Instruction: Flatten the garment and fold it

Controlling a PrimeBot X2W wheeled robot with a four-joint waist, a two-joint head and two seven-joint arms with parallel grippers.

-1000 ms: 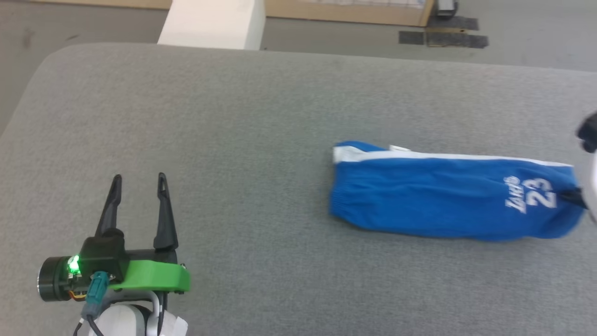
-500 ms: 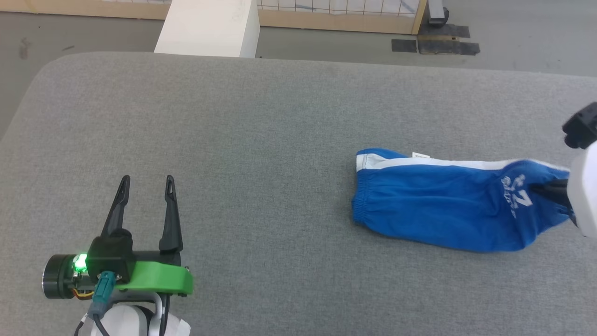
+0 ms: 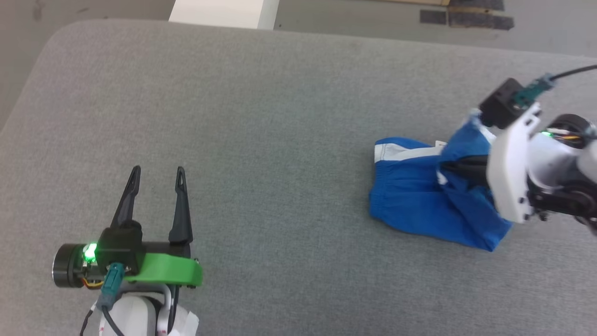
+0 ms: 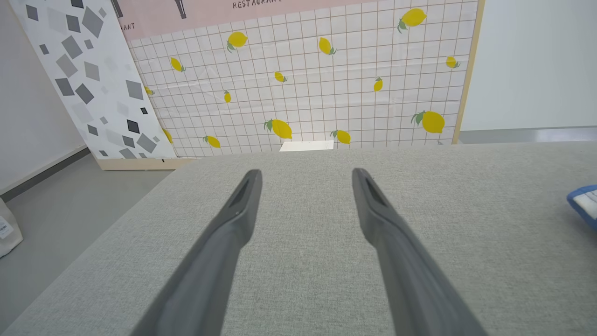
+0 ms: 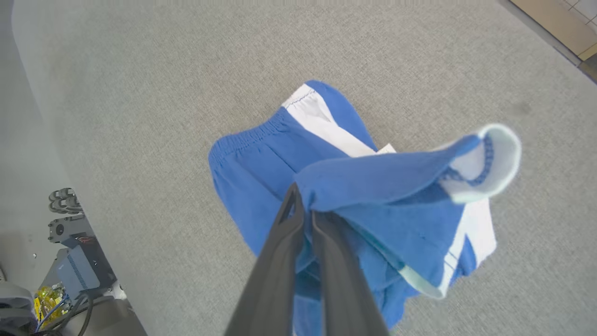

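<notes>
The garment (image 3: 415, 205), royal-blue shorts with a white side stripe, lies at the right of the grey table (image 3: 280, 116). Its waistband end rests flat toward the middle. My right gripper (image 3: 445, 169) is shut on the leg-hem end, which it holds lifted and carried back over the flat part. In the right wrist view the shut fingers (image 5: 284, 233) pinch blue fabric, and the raised hem of the garment (image 5: 396, 186) curls to the right above the lower layer. My left gripper (image 3: 156, 175) hovers open over bare table at the lower left, far from the cloth; its spread fingers (image 4: 242, 205) hold nothing.
The table's rounded far-left corner and left edge drop to grey floor. A white box (image 3: 224, 11) stands beyond the far edge. A lemon-print panel (image 4: 303, 79) leans against the wall behind. Equipment and cables (image 5: 70, 261) sit on the floor below the table edge.
My right gripper has lifted the shorts' hem end and carried it leftward over the waistband end, so the cloth now lies doubled. The head camera has shifted. The left gripper stays put.
</notes>
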